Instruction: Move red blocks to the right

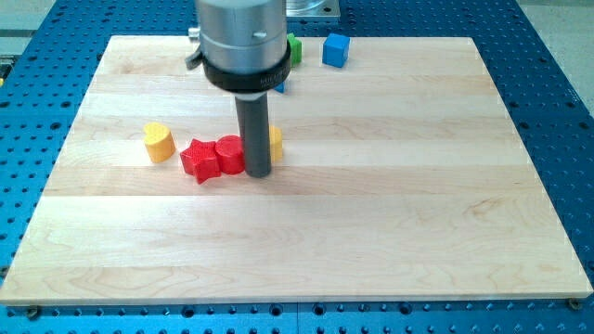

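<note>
Two red blocks lie left of the board's middle: a red star-shaped block (198,160) and a red round block (229,154) touching it on its right. My tip (258,173) stands right against the red round block's right side. A yellow block (275,143) is mostly hidden behind the rod, just to its right. A yellow heart-shaped block (159,142) sits to the left of the red star.
A blue cube (336,50) and a green block (294,47) sit near the board's top edge, and a small blue piece (280,87) shows under the arm's body. The wooden board (418,204) lies on a blue perforated table.
</note>
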`<state>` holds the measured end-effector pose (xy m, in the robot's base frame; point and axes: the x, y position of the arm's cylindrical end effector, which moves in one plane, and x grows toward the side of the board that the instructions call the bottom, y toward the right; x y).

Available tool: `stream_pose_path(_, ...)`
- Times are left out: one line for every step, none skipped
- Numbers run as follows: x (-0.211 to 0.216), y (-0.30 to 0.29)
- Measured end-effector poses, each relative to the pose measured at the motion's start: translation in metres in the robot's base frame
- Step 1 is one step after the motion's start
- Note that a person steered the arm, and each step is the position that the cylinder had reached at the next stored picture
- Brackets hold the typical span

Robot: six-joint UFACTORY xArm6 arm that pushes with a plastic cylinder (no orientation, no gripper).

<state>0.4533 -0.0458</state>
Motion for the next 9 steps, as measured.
stream_pose_path(-0.027,0.011)
stream_pose_path(-0.057,0.018)
stream_pose_path(-0.058,0.022)
stream_pose_path(0.047,-0.006)
stream_pose_path(0.086,-0.067)
stream_pose_path(0.051,-0.107)
stream_pose_path(0.016,-0.088)
stream_pose_path(0.01,-0.037)
stream_pose_path(0.01,-0.014)
